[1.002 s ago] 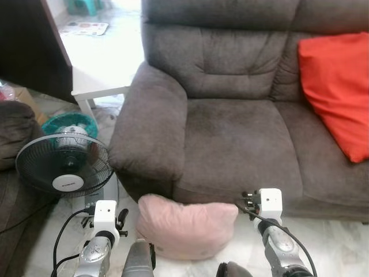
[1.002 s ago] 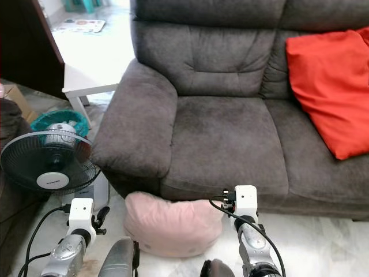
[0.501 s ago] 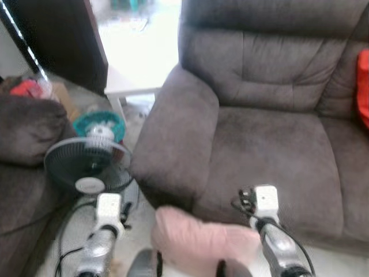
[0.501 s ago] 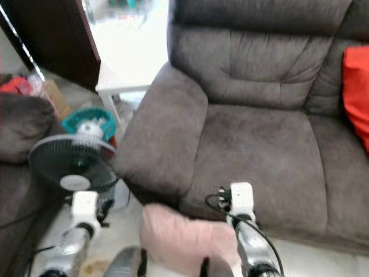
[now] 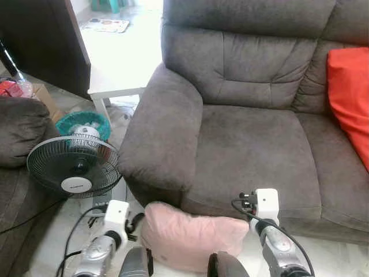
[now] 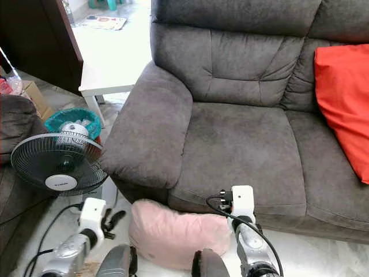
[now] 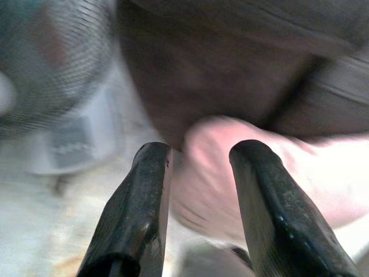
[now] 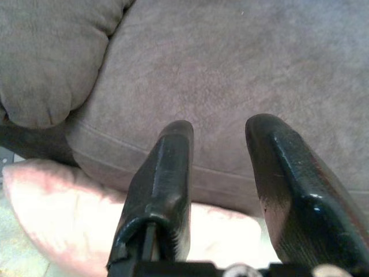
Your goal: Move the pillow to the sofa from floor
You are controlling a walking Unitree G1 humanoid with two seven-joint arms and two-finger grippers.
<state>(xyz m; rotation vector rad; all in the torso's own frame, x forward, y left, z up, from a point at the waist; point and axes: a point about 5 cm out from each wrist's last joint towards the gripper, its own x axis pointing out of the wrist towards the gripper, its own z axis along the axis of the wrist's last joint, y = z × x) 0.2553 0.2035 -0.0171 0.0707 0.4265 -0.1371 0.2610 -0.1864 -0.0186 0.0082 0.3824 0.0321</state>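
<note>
pink pillow [image 5: 193,238] lengthwise along sofa [image 5: 248,133] front

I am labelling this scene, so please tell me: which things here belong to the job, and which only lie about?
Belong to the job:
pink pillow, on the floor
grey sofa
left pincer
right pincer

Only lying about:
red cushion
black fan
white table

Both arms low, jaws seemingly parted
</note>
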